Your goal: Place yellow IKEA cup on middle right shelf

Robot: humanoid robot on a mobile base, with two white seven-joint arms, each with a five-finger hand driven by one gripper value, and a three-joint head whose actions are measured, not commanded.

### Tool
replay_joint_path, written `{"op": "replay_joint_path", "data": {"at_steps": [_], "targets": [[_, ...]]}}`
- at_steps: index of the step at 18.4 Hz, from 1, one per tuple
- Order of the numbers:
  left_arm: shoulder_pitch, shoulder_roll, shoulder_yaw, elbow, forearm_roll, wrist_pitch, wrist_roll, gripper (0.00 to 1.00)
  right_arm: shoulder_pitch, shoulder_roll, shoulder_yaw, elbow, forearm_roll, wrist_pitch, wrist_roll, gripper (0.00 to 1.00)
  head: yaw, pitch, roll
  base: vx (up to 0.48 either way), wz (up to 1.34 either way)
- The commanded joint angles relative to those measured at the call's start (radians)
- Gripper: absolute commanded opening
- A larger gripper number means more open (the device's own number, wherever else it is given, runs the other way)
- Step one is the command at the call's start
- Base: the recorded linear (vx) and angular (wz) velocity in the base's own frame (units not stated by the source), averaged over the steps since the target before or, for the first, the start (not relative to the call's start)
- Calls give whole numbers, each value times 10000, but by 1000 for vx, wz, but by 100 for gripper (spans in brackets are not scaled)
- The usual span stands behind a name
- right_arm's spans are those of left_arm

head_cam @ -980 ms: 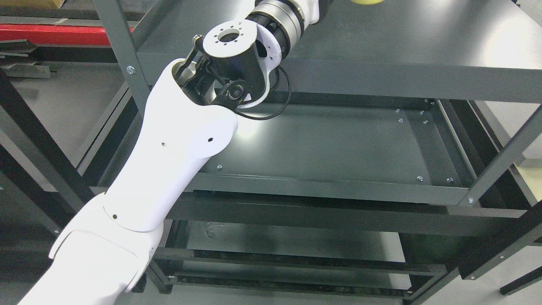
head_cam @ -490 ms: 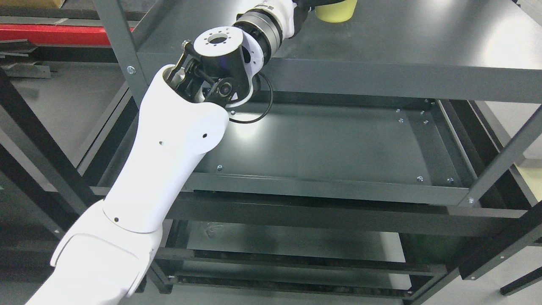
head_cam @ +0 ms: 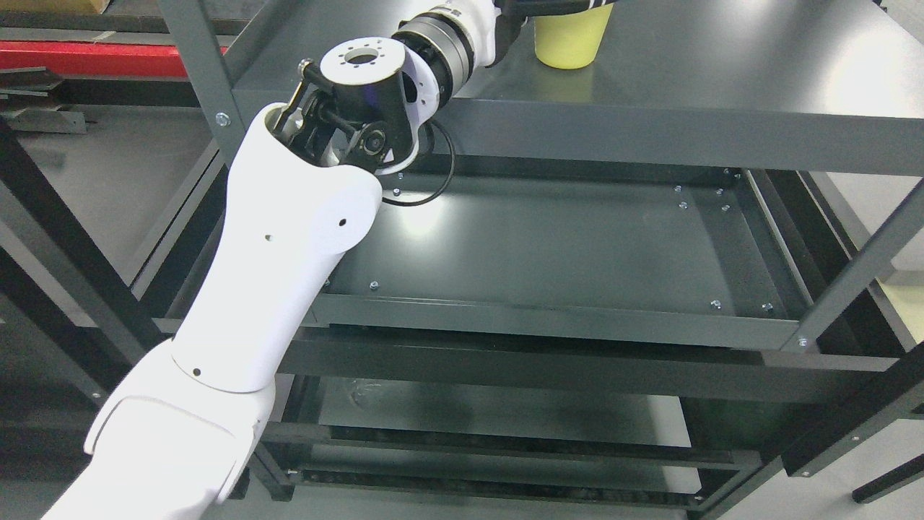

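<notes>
Where the yellow cup point(head_cam: 570, 43) is seen: at the top edge of the head view, upon or just above the upper shelf point(head_cam: 722, 65). Contact between base and board cannot be settled.
Long axis of the cup: upright. The narrower base is turned down to the board and the mouth is turned up, cut off by the picture's edge.
Direction from cup to hand: straight up and slightly left. The left hand point(head_cam: 556, 6) is seen only as a dark band across the cup's rim.
State of the hand: not shown. Too much is cut off for it to be told whether the cup is clasped or let go.
Nearer arm: the left arm point(head_cam: 289, 238), which is raised from the lower left and bent at the wrist joint point(head_cam: 382, 87), just in front of the shelf's front lip. The right arm is not seen.
Place on the board: left of the middle, near the front. The right part of the same board is bare.
Coming move, as judged: the cup is to be left standing where it is while the hand draws away.
Beneath: a lower shelf point(head_cam: 563, 245), well apart from the cup.
</notes>
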State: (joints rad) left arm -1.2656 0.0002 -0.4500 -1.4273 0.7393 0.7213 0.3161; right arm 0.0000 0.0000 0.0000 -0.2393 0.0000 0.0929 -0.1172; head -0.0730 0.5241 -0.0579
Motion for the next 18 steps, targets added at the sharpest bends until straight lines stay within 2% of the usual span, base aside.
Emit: {"op": "replay_joint_path", "data": {"at_steps": [1, 8, 11, 14, 18], "targets": [[-61, 172, 910, -864, -367, 242, -46, 98, 138, -175, 169, 0, -245, 7, 6, 100, 0, 0, 0, 0, 0], [-337, 172, 1815, -2169, -383, 778, -336, 98, 138, -175, 169, 0, -245, 7, 6, 99, 0, 0, 0, 0, 0], [-474, 172, 2259, -2324, -383, 779, -2066, 98, 138, -175, 169, 0, -245, 7, 6, 99, 0, 0, 0, 0, 0], [-475, 172, 2353, -2324, -383, 779, -3218, 97, 138, -175, 169, 0, -245, 7, 6, 99, 0, 0, 0, 0, 0], [-399, 227, 2368, -2324, -368, 779, -5838, 94, 138, -175, 169, 0, -245, 7, 6, 99, 0, 0, 0, 0, 0]]}}
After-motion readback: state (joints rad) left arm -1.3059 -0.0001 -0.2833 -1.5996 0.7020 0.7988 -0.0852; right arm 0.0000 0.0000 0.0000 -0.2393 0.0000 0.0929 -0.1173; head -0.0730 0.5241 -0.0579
